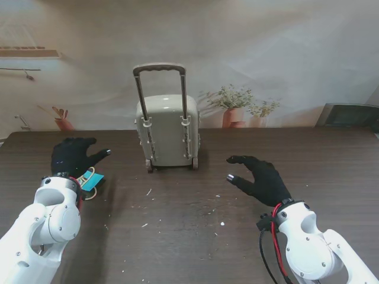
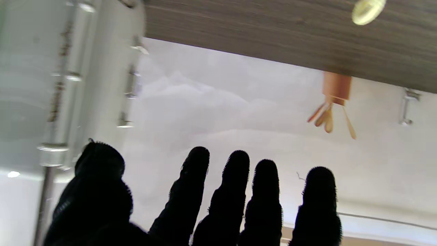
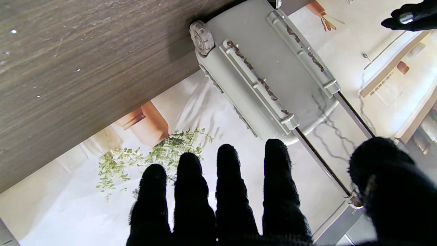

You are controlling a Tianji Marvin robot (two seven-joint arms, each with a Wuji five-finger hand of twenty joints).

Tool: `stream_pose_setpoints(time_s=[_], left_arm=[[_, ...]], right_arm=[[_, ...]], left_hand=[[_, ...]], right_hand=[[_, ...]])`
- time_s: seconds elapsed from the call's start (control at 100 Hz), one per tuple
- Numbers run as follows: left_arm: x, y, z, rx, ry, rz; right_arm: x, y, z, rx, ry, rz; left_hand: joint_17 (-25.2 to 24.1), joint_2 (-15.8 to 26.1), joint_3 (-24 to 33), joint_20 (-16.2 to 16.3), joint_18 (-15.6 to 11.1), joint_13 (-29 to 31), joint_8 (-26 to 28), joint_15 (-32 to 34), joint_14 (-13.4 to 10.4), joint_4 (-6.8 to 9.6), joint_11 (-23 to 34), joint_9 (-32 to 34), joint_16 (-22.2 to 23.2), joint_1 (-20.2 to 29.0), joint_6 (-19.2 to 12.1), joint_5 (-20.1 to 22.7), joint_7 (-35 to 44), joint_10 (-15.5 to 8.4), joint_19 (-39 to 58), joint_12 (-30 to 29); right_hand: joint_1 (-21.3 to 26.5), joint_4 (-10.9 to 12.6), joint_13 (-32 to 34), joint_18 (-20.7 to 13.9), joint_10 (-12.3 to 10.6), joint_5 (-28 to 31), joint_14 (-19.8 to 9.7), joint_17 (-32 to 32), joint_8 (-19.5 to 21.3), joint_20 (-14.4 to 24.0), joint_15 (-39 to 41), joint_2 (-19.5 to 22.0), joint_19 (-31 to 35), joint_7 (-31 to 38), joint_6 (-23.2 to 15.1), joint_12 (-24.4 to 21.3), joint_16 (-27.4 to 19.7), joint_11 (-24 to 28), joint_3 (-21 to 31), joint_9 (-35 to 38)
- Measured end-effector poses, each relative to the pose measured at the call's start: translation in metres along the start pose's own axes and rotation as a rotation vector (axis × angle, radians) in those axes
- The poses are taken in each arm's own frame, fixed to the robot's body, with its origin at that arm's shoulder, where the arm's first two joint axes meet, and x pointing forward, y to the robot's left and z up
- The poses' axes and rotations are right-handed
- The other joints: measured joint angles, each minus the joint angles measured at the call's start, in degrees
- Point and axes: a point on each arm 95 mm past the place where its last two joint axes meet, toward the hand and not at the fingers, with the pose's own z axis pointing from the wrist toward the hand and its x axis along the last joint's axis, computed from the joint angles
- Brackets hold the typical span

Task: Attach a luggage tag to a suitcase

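Upright on the dark wooden bench point(image 1: 189, 236) stands the small grey hard-shell suitcase point(image 1: 167, 133); the teal luggage tag point(image 1: 92, 179) lies beside the spread, empty left hand point(image 1: 74, 157); right hand point(image 1: 260, 177) likewise splayed, holding nothing.

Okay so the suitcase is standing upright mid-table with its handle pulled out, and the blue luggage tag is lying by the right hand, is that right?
Not quite. The suitcase does stand upright with its handle extended, but the stand view shows the blue luggage tag lying by the left hand, partly under the wrist. The right hand has nothing beside it.
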Motion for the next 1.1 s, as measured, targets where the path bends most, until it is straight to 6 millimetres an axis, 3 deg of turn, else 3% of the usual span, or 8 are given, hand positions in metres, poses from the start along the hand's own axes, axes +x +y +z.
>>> stream_pose_setpoints(time_s=[0.14, 0.28, 0.56, 0.82, 0.88, 1.1], left_arm=[[-0.023, 0.002, 0.021, -0.004, -0.082, 0.141], [-0.046, 0.009, 0.039, -0.016, -0.147, 0.217], [-0.076, 0.034, 0.066, -0.081, -0.219, 0.353], [-0.087, 0.060, 0.083, -0.136, -0.275, 0.385], [-0.089, 0.067, 0.086, -0.150, -0.298, 0.362], [-0.091, 0.087, 0.092, -0.180, -0.341, 0.381]], right_arm=[[0.002, 0.001, -0.001, -0.004, 0.006, 0.010], [0.004, 0.001, -0.001, -0.002, 0.010, 0.014], [0.007, -0.002, 0.001, 0.017, 0.014, 0.018], [0.010, -0.005, 0.003, 0.031, 0.017, 0.015], [0.011, -0.006, 0.003, 0.037, 0.018, 0.013], [0.013, -0.008, 0.003, 0.050, 0.018, 0.009]], left_hand=[[-5.2, -1.8, 2.0, -0.4, 0.0, 6.1, 2.5, 3.4, 0.3, 0.00, 3.5, 4.6, -0.4, -0.2, 0.7, 3.1, 4.6, 0.4, 30.9, 1.6], [1.2, -3.2, 2.7, 2.1, 0.0, 14.2, 4.8, 6.5, 1.7, 0.00, 7.8, 10.1, -0.4, -0.3, 0.7, 5.6, 10.8, 0.9, 41.7, 4.6], [9.1, -4.1, 4.1, 3.0, 0.0, 22.1, 8.6, 8.7, 1.8, 0.00, 12.0, 15.6, -0.4, -0.7, 0.7, 6.3, 23.5, 0.4, 47.1, 7.3], [11.2, -7.1, 6.8, 3.0, 0.0, 24.7, 9.6, 8.7, 0.5, 0.00, 13.4, 16.3, -0.5, -0.7, 0.6, 6.3, 26.8, -1.0, 48.2, 8.0], [11.8, -7.7, 9.8, 3.0, 0.0, 25.4, 9.9, 8.4, 0.3, 0.00, 13.9, 16.4, -1.2, -0.7, 0.6, 6.3, 27.4, -1.2, 48.4, 8.1], [14.6, -9.5, 14.0, 2.7, 0.0, 31.2, 10.1, 3.6, -1.0, 0.00, 14.9, 18.2, -4.4, -0.8, 0.6, 6.3, 29.0, -2.4, 50.1, 8.2]], right_hand=[[0.0, 0.0, 0.1, 0.0, 0.0, 0.0, 0.3, 0.1, 0.0, 0.0, 0.0, 0.0, 0.0, 0.0, 0.0, 0.0, 0.0, 0.0, 0.0, 0.0], [0.0, 0.0, 0.1, 0.1, 0.0, 0.0, 0.3, 0.5, 0.0, 0.0, 0.0, 0.0, 0.1, 0.0, 0.0, 0.0, 0.0, 0.0, 0.0, 0.1], [0.0, 0.0, 0.1, 0.1, 0.0, 0.0, 0.3, 0.6, 0.0, 0.0, 0.0, 0.0, 0.1, 0.0, 0.0, 0.0, 0.0, 0.0, 0.0, 0.1], [0.0, 0.0, 0.1, 0.1, 0.0, 0.0, 0.3, 0.6, 0.0, 0.0, 0.0, 0.0, 0.1, 0.0, 0.0, 0.0, 0.0, 0.0, 0.0, 0.1], [0.0, 0.0, 0.1, 0.1, 0.0, 0.0, 0.3, 0.6, 0.0, 0.0, 0.0, 0.0, 0.1, 0.0, 0.0, 0.0, 0.0, 0.0, 0.0, 0.1], [0.0, 0.0, 0.1, 0.1, 0.0, 0.0, 0.3, 0.6, 0.0, 0.0, 0.0, 0.0, 0.1, 0.0, 0.0, 0.0, 0.0, 0.0, 0.0, 0.1]])
